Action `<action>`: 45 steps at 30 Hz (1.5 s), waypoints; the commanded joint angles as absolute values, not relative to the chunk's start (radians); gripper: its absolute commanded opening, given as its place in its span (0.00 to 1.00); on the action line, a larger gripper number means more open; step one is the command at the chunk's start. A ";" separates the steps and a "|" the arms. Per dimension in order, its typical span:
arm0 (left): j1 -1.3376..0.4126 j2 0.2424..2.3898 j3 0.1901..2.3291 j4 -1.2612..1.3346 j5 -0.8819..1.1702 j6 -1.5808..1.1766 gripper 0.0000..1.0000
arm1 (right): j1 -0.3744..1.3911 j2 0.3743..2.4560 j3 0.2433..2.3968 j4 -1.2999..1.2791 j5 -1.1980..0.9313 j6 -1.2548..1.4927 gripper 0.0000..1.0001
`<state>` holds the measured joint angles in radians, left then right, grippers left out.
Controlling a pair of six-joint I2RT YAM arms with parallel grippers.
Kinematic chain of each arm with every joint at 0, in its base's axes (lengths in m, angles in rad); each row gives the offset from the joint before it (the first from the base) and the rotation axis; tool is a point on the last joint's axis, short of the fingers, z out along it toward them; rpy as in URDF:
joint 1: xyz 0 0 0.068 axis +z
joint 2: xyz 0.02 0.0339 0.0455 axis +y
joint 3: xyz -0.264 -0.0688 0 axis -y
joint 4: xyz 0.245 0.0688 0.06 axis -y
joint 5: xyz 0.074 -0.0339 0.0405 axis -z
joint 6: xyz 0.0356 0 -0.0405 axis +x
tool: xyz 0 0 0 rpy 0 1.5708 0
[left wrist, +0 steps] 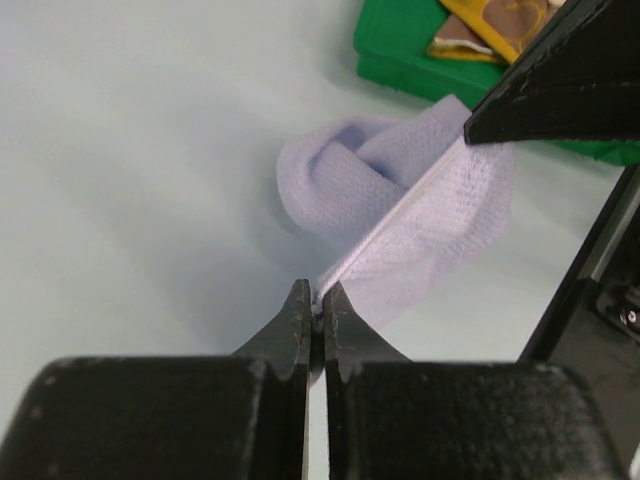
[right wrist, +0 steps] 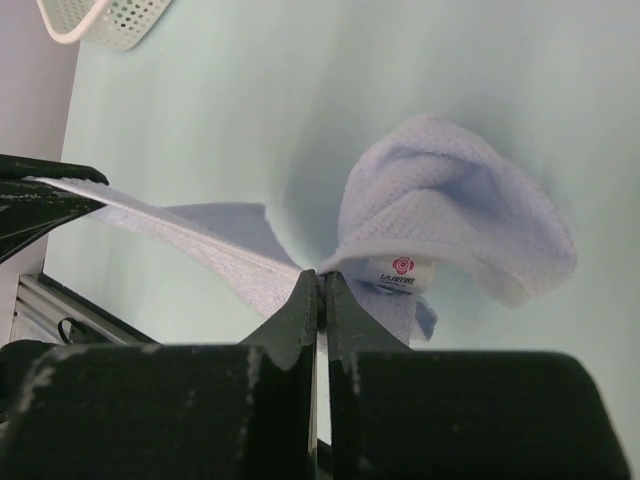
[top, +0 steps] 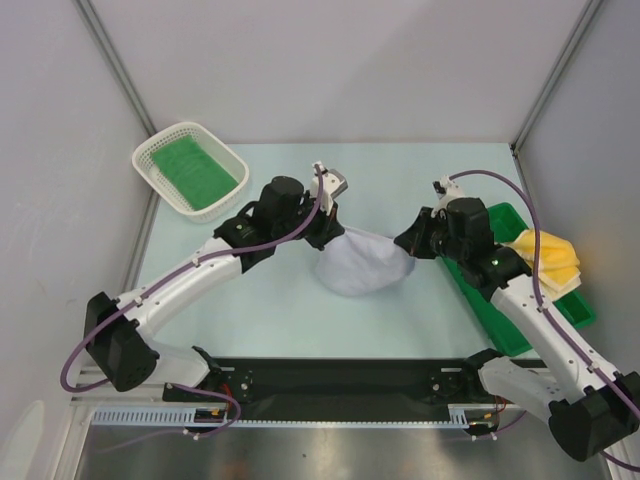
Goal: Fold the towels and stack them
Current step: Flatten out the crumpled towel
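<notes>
A pale lavender towel (top: 362, 265) is being held up between the two claws near the middle of the bench (top: 270, 300). One end of its hemmed edge is being pinched by the left claw (left wrist: 312, 302), whose jaws are being pressed fully together on the cloth. The other end of that edge is being gripped by the right claw (right wrist: 321, 285), likewise closed tight on the fabric, just beside a small label (right wrist: 401, 268) bearing a red mark. The edge is being stretched taut between the two grips, while the remainder of the towel is being left to sag in a loose, rounded bunch down to the bench.

A green towel (top: 192, 170) is being kept flat inside the white mesh basket (top: 160, 187) at the far left corner. A pale yellow towel (top: 548, 258) is being carried, crumpled, on the green tray (top: 490, 322) at the right side, beyond the right arm. A tan-brown towel (left wrist: 512, 16) is being shown next to it in the left wrist view.
</notes>
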<state>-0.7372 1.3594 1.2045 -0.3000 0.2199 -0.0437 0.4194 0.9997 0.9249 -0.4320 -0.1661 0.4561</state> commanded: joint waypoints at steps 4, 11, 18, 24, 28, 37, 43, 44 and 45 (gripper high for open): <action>-0.723 1.347 1.210 -0.308 0.222 -0.026 0.00 | 0.397 0.979 0.942 -0.503 -0.137 0.436 0.00; -0.719 1.364 1.194 -0.269 0.384 -0.017 0.00 | 0.394 1.013 0.943 -0.516 -0.224 0.327 0.31; -0.675 1.414 1.186 -0.195 0.719 -0.009 0.00 | 0.396 0.951 0.940 -0.195 -0.530 0.119 0.44; -0.673 1.454 1.235 -0.238 0.822 0.032 0.00 | 0.396 1.092 0.972 -0.196 -0.801 -0.089 0.52; -0.673 1.477 1.261 -0.276 0.853 0.057 0.00 | 0.394 1.143 0.991 -0.187 -0.890 -0.161 0.53; -0.673 1.500 1.282 -0.296 0.867 0.069 0.00 | 0.425 1.160 0.959 -0.124 -0.968 -0.236 0.53; -0.673 1.509 1.304 -0.295 0.873 0.066 0.00 | 0.477 1.193 0.960 -0.195 -0.954 -0.284 0.53; -0.673 1.508 1.305 -0.296 0.873 0.064 0.00 | 0.480 1.195 0.959 -0.192 -0.948 -0.282 0.47; -0.673 1.509 1.308 -0.298 0.877 0.063 0.00 | 0.483 1.196 0.956 -0.181 -0.942 -0.269 0.43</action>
